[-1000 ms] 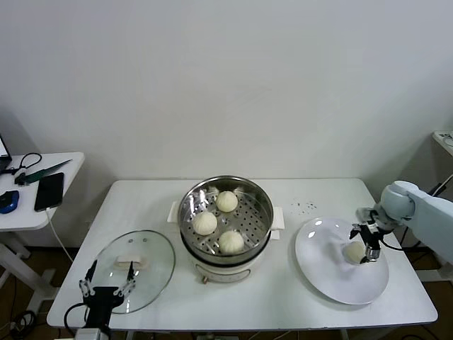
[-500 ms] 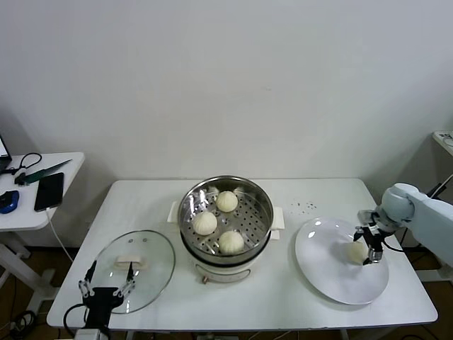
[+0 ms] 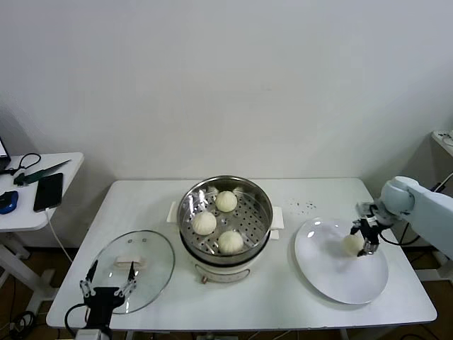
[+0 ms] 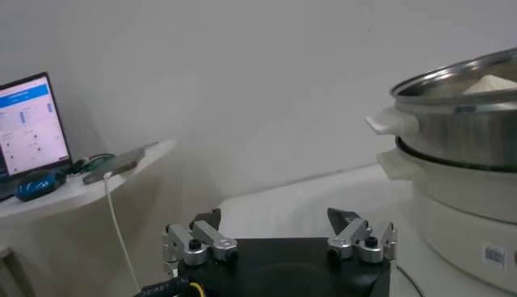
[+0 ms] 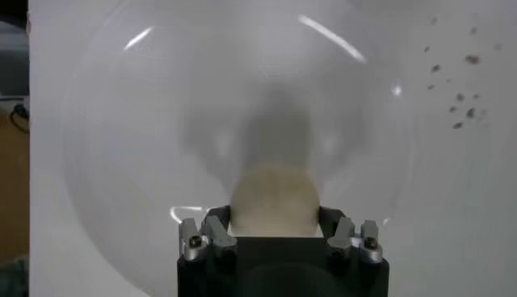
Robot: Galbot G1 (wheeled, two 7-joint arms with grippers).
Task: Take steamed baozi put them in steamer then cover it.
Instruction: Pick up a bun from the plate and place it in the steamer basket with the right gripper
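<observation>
At the near left edge of the worktop point(image 3: 297, 297), the left gripper point(image 3: 106, 290) hangs idle with its fingers spread wide, just beside the cover point(image 3: 134, 269), which lies flat. In the middle stands the steamer point(image 3: 225, 227), uncovered, with three steamed baozi point(image 3: 204, 223) on its perforated tray. On the right, above the white plate point(image 3: 333, 273), the right gripper point(image 3: 364, 237) pinches the fourth baozi point(image 3: 352, 244) between its fingers.

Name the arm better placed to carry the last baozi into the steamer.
Right. The right hand is already closed around the last baozi over the white plate. The left hand waits open by the cover, across the steamer from it.
</observation>
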